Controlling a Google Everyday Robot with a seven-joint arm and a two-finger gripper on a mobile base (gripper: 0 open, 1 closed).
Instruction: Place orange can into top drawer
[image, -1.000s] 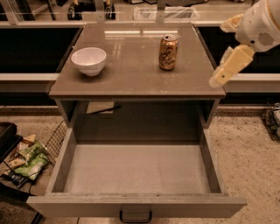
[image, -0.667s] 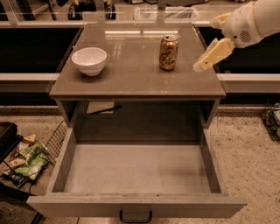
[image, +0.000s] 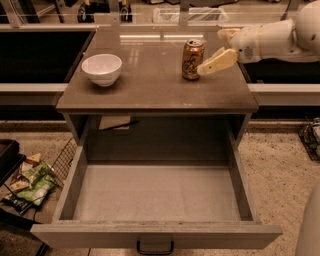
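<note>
The orange can (image: 192, 60) stands upright on the cabinet top (image: 150, 90), right of centre. My gripper (image: 210, 50) reaches in from the right at can height. It is open, with its near finger (image: 217, 62) just beside the can's right side and its far finger (image: 226, 34) behind and to the right. It holds nothing. The top drawer (image: 160, 192) is pulled fully out below the cabinet top. Its flat bottom is bare, and the dark handle (image: 155, 247) shows on its pale front panel.
A white bowl (image: 102, 68) sits on the left of the cabinet top. A wire basket with snack bags (image: 31, 181) stands on the floor to the left of the drawer. A paper sheet (image: 114, 122) lies in the recess behind the drawer.
My gripper has moved left and a little away from the camera, from beyond the cabinet's right edge to right beside the can. The can, bowl and drawer have not moved.
</note>
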